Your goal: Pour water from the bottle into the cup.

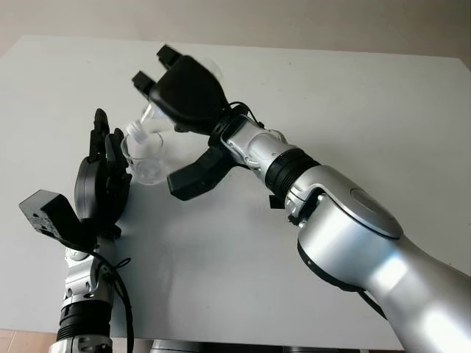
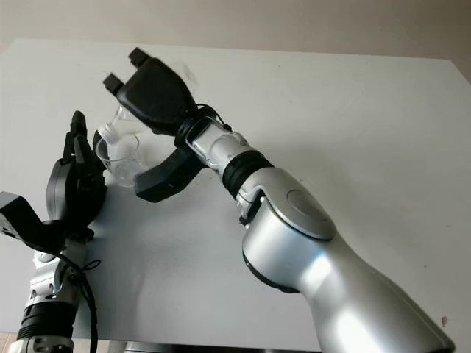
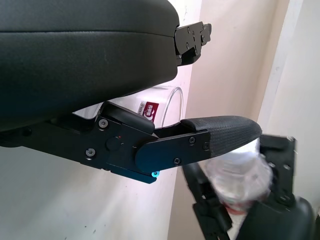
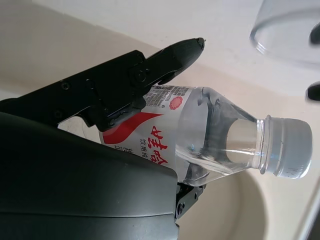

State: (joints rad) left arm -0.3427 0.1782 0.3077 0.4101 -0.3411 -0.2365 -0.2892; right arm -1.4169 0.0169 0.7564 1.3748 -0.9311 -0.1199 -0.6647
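Note:
My right hand (image 1: 163, 121) is shut on a clear water bottle (image 4: 200, 125) with a red and white label. It holds the bottle tilted, neck down to the left. The bottle's neck (image 1: 140, 131) hangs just over the rim of a clear plastic cup (image 1: 147, 158). A white cap (image 4: 287, 150) sits on the bottle, and water shows inside it. The cup stands on the white table (image 1: 353, 95) at the left. My left hand (image 1: 110, 158) stands upright against the cup's left side. In the left wrist view the cup (image 3: 167, 102) lies between the fingers and the thumb (image 3: 220, 135).
The right forearm (image 1: 294, 173) crosses the table from the bottom right toward the cup. Open white tabletop lies to the right and at the back. The table's front edge (image 1: 221, 340) runs along the bottom.

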